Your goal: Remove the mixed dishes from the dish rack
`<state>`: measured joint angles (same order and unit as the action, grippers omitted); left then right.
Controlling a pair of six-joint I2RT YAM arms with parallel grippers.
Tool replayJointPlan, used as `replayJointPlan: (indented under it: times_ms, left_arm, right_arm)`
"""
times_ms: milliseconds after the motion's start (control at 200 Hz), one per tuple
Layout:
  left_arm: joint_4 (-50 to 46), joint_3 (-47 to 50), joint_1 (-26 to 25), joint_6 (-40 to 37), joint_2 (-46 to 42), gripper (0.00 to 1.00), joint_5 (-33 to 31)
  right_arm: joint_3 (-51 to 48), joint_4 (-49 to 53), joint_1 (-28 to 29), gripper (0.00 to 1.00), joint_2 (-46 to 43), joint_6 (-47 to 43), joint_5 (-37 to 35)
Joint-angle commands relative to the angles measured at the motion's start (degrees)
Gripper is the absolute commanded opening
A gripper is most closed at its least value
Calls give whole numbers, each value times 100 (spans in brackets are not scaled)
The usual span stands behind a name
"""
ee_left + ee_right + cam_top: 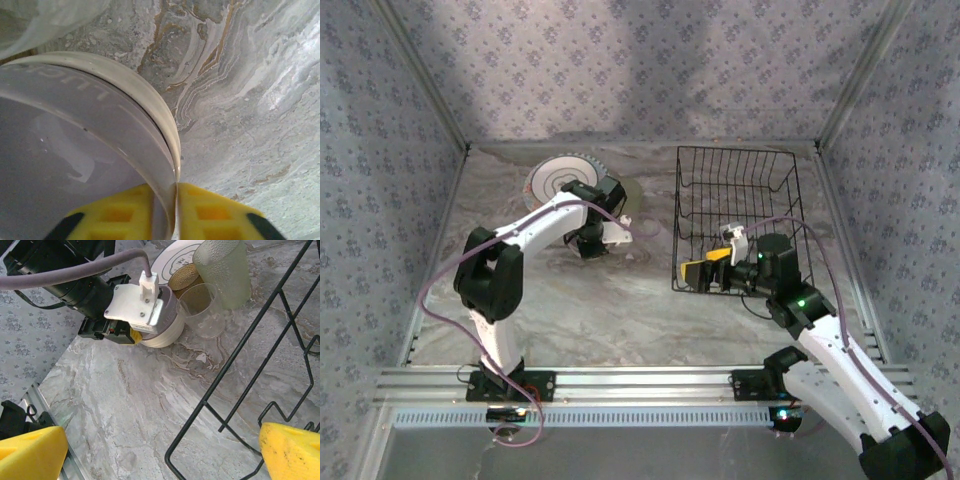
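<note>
On the bench [620,300], far left: the pale lilac bowl [75,150] appeared to sit in a cream bowl, just beside a clear cup [202,310].
Neighbours: a frosted tumbler [222,270], a tan cup [184,276] and the ringed plate [558,178] stood close behind the bowl.
Left claw [176,192]: narrow, one yellow finger inside the bowl wall and one outside, closed about the rim.
Right claw [160,440]: spread wide, holding nothing, hovering at the near-left corner of the dish rack [735,150].
Rack: its floor looked bare from above, so we judged the unloading nearly done.
Step in hand: we took this to be the set-down and release of the bowl.
Release, advice: open only enough to free the wall, with the bowl flat in the cream one first.
Withdrawal, advice: lift straight up along the wall, so that the inner finger does not hook the rim and tip the bowl.
Hazard: the clear cup was so near that any sideways drift of the wrist could knock it over.
</note>
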<state>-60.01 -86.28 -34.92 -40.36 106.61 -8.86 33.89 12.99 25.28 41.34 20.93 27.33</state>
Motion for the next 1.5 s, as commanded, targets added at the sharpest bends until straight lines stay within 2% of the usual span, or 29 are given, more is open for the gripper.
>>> replayJointPlan:
  times_ms: [0, 205, 320, 365, 395, 415, 914, 1019, 1149, 1329, 1494]
  left_arm:
    - [-126, -176, -48, 62, -18, 27, -89]
    - [-20, -154, -76, 107, -105, 43, -131]
    - [103, -118, -76, 132, -165, 62, -271]
    - [119, -108, -70, 132, -197, 74, -244]
    - [129, -108, -77, 133, -216, 95, -219]
    - [143, -108, -76, 145, -231, 99, -215]
    - [349, -2, -120, 337, -892, 99, 38]
    - [525, 15, -96, 535, -1156, 99, -127]
    - [718, 10, -70, 973, -1560, 99, -378]
    - [1178, 326, -126, 1645, -2431, 99, -302]
    - [1492, 785, -152, 2453, -3213, 99, -117]
  right_arm:
    - [-49, -66, 39, 100, -39, 95, -139]
    - [-22, -9, 43, 100, -47, 130, -219]
    - [-5, 16, 48, 100, -48, 148, -258]
    - [-5, 20, 47, 100, -52, 156, -263]
    - [-3, 30, 48, 100, -50, 164, -263]
    - [3, 37, 49, 100, -51, 161, -267]
    - [281, 870, -1, 100, 70, 309, -1120]
    - [487, 1151, -31, 100, 327, 335, -1371]
    - [901, 1706, -40, 100, 682, 292, -2118]
    - [1238, 2117, -103, 100, 958, 313, -3196]
    - [1622, 2766, -130, 100, 1654, 382, -4095]
